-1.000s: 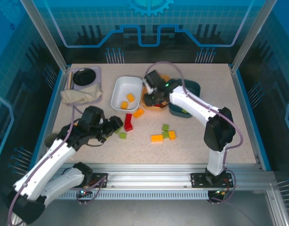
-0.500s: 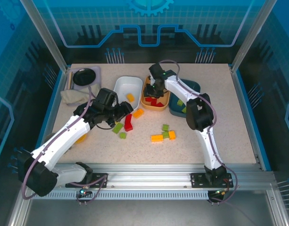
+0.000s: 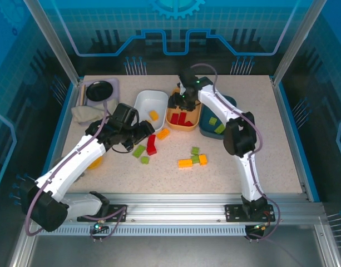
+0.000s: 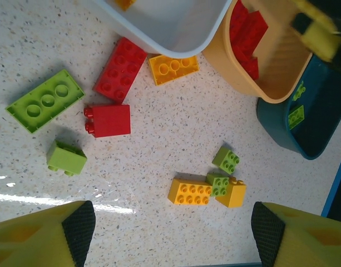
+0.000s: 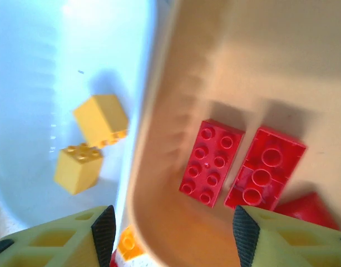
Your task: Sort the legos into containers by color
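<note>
The left claw [image 4: 173, 233] is being held wide apart above the table [image 3: 281, 144], and nothing is being gripped between its fingers [image 4: 78, 231]. Loose bricks are lying on the table beneath it. Two red bricks [image 4: 120, 68] are sitting close together, and a yellow brick [image 4: 173, 68] is lying just beside the near corner of the white bin [image 4: 176, 28]. A long green brick [image 4: 45, 100] and a small green brick [image 4: 66, 158] are resting to one side. Well apart from these, a cluster [image 4: 209, 186] of two yellow and two green bricks is lying together.

The right claw [image 5: 173, 236] is being held over the neighbouring rims of the white bin and the orange bin [image 5: 159, 167]. Its fingers are parted and nothing is being carried between them. Two yellow blocks [image 5: 100, 119] are being kept in the white bin. Two red blocks [image 5: 212, 161] are lying side by side in the orange bin, with a third being partly hidden behind the claw's finger. Green pieces [image 3: 213, 121] are being held in the teal bin [image 3: 228, 103], which is standing just beside the orange bin.
</note>
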Controlling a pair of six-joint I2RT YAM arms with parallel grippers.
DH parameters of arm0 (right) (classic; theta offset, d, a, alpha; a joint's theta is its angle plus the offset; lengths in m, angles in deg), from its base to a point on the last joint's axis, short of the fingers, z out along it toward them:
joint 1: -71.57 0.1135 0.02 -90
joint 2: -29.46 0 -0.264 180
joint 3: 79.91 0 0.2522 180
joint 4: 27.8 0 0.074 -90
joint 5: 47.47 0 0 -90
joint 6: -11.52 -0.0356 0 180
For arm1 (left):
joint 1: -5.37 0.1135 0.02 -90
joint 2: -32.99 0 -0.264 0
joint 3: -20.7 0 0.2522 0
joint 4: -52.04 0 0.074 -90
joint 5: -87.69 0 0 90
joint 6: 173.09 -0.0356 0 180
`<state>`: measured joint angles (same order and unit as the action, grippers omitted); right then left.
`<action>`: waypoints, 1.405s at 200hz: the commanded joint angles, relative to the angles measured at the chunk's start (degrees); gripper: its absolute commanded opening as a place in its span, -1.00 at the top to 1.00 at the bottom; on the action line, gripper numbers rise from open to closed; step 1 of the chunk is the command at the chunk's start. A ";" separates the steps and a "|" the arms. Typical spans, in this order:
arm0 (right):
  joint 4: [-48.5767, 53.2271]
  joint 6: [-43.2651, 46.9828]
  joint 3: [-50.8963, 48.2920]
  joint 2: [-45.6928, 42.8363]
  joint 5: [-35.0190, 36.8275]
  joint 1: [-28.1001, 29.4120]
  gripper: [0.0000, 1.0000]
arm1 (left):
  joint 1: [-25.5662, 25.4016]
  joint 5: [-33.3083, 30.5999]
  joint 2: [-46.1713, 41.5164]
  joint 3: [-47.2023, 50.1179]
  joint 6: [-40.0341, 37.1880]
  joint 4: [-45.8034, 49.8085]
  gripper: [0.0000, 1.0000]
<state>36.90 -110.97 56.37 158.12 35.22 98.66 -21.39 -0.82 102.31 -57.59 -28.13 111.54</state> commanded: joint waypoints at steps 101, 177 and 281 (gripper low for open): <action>-11.06 -1.24 -70.43 -67.30 9.63 8.13 -0.42 | -14.34 0.70 25.90 -17.64 -5.29 3.52 -0.49; 2.80 -8.14 -73.79 -92.29 15.11 7.89 -0.67 | -23.23 -6.71 57.19 -48.49 -7.63 14.82 -0.54; 2.70 -8.71 -73.92 -95.70 15.72 7.89 -0.61 | -24.26 -6.79 65.87 -52.68 -8.35 15.21 -0.32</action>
<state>39.32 -119.08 -18.79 62.11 50.10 106.18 -45.17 -6.87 165.92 -108.13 -35.15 124.89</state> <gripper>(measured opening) 0.807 0.684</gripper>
